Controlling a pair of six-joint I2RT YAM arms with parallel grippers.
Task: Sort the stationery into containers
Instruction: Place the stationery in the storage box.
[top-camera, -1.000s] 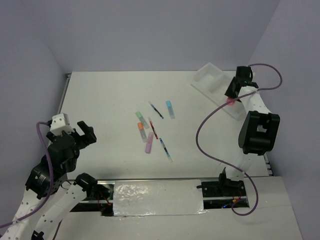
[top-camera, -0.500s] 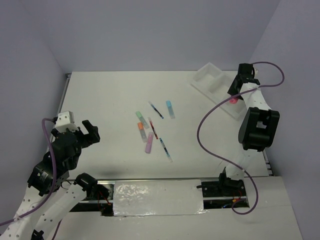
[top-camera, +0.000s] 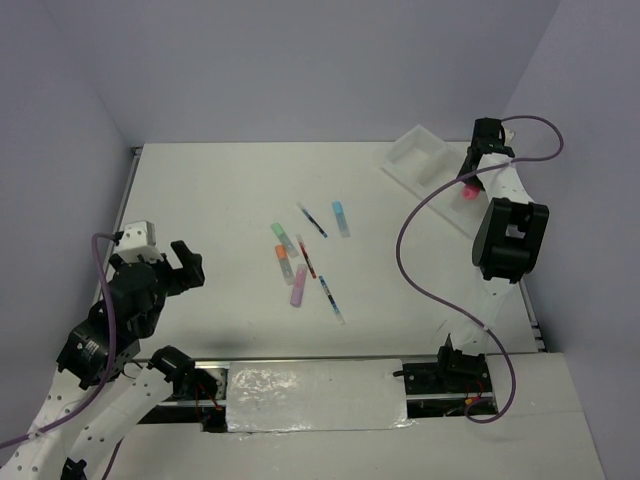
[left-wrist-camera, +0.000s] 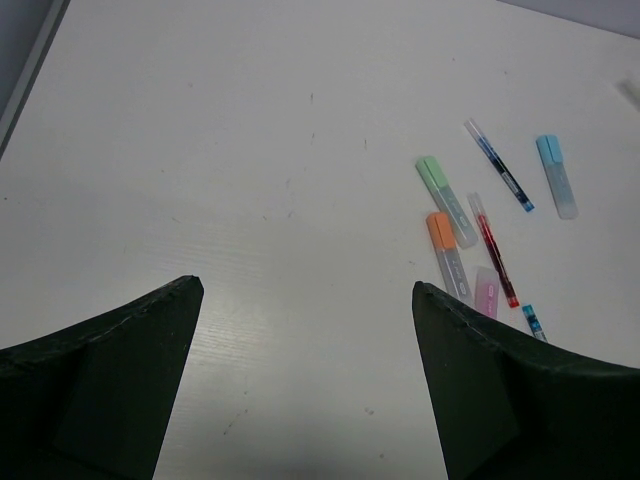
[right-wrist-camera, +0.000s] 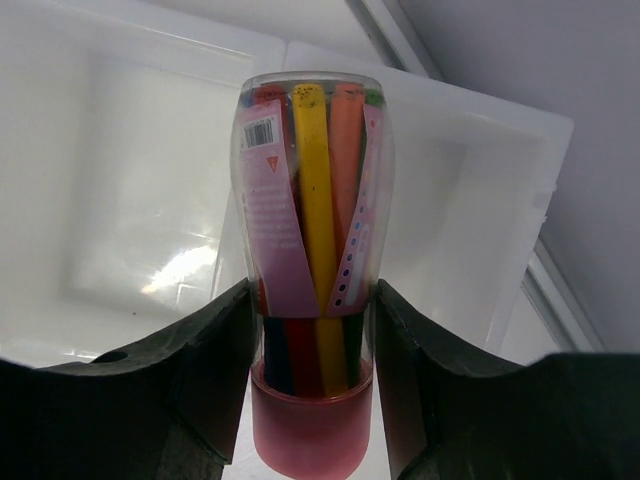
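Over the bench's (left-wrist-camera: 250, 120) left side | left hand (left-wrist-camera: 305, 290) spread wide, grasping nothing | centre: green highlighter (left-wrist-camera: 445, 186), orange highlighter (left-wrist-camera: 447, 250), purple highlighter (left-wrist-camera: 486, 296), red pen (left-wrist-camera: 494, 252), blue pen (left-wrist-camera: 498, 178), light blue highlighter (left-wrist-camera: 556, 175) lying loose, close together | far right: right hand (right-wrist-camera: 310, 300) clamped on clear marker tube (right-wrist-camera: 312, 200) over white tray (right-wrist-camera: 150, 150)

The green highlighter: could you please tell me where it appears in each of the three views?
Top external: the green highlighter lies just left of the picture's centre, at the cluster's left.
Left wrist: right of centre, in the upper half.
Right wrist: not in it.
Shared landmark: the orange highlighter right beside it in both.
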